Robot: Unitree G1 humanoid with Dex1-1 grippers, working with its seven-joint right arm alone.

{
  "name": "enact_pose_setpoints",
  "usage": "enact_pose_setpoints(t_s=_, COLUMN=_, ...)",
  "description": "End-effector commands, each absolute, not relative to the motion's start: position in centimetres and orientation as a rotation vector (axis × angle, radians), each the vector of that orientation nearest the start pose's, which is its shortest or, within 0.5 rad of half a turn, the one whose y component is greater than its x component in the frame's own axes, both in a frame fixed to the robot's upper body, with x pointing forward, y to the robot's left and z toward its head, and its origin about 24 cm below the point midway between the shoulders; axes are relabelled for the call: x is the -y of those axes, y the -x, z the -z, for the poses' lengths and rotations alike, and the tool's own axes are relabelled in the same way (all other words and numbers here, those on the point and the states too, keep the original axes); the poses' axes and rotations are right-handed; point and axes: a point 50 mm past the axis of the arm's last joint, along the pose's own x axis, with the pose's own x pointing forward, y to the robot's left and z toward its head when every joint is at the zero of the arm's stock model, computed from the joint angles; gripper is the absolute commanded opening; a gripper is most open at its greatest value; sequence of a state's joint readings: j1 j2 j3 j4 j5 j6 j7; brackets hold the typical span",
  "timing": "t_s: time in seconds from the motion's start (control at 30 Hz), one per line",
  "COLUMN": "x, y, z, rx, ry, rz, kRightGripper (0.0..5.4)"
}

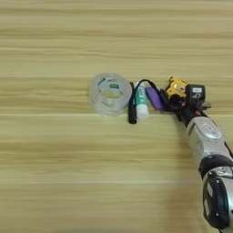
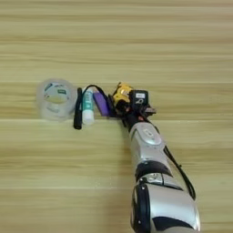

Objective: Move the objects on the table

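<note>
A short row of small desk items lies across the middle of the tabletop, a wide light wood-grain surface with horizontal streaks that fills both views.

At the right end of the row is the yellow-black tape measure, and the end effector is right at it, its black fingers open on either side of the yellow body. The fingers are spread wide, but the pictures do not show whether they grip the tape measure. A small black box with a white label on the wrist sits just right of the tape measure.

Just left of the tape measure lies the small purple piece, angled slightly. Next to it is the white-and-green glue stick, lying on its side with its white end toward the near edge. A black cable arcs over the far ends of the glue stick and the purple piece, and its black plug lies alongside the glue stick on the left.

At the left end, close beside the plug, sits the clear tape roll, lying flat; a greenish label shows in its hollow core, which holds none of the other items.

The silver forearm reaches in from the bottom edge, right of centre, with a thin black wire running along its right side.
</note>
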State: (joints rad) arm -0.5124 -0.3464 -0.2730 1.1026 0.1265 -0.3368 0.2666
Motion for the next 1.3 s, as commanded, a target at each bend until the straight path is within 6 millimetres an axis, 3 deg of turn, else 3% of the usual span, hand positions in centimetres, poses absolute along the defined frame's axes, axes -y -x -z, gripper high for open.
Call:
enact_pose_setpoints(t_s=0.03, x=27.3, y=-32.9, z=-3.4, rx=-0.100, ry=0.059, rz=0.072, kRightGripper=4.54)
enact_pose_setpoints(t_s=0.27, x=27.3, y=-32.9, z=-3.5, rx=-0.086, ry=0.076, rz=0.084, kRightGripper=5.39)
enact_pose_setpoints(t_s=0.77, x=26.9, y=-32.9, z=-6.8, rx=0.182, ry=0.193, rz=0.125, kRightGripper=5.39)
enact_pose_setpoints(t_s=0.97, x=26.6, y=-32.0, z=-8.4, rx=0.281, ry=0.207, rz=0.085, kRightGripper=5.39)
enact_pose_setpoints(t_s=1.3, x=23.7, y=-29.2, z=-7.8, rx=0.256, ry=0.189, rz=-0.097, kRightGripper=5.39)
